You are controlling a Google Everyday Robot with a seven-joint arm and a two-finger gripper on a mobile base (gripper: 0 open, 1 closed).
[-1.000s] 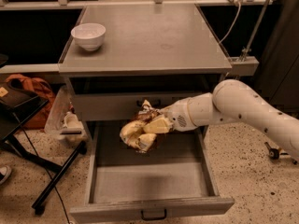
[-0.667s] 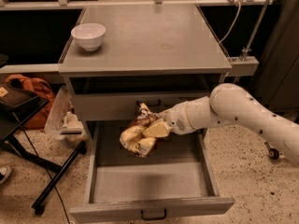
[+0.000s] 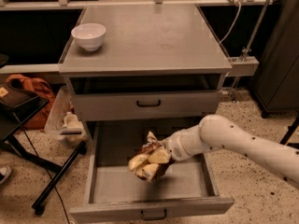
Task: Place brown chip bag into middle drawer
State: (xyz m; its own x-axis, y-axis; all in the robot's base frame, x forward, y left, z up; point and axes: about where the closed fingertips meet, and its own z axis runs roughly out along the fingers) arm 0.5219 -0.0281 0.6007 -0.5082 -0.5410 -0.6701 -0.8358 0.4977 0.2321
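Note:
The brown chip bag [image 3: 147, 161], crinkled with tan-yellow ends, hangs over the open middle drawer [image 3: 117, 186], a deep grey box pulled out at the bottom of the cabinet. My gripper [image 3: 159, 157] at the end of the white arm coming in from the right is shut on the bag and holds it above the drawer's grey floor, near its middle. The bag hides the fingertips.
A shallower closed drawer front with a black handle [image 3: 148, 103] sits above the open drawer. A white bowl [image 3: 88, 35] stands on the cabinet top [image 3: 149, 36] at the left. A clear plastic bin [image 3: 65, 120] and dark stand legs [image 3: 56, 181] are at the left on the floor.
The arm has lowered and drawn the bag a little toward the drawer's front; the bag stays gripped.

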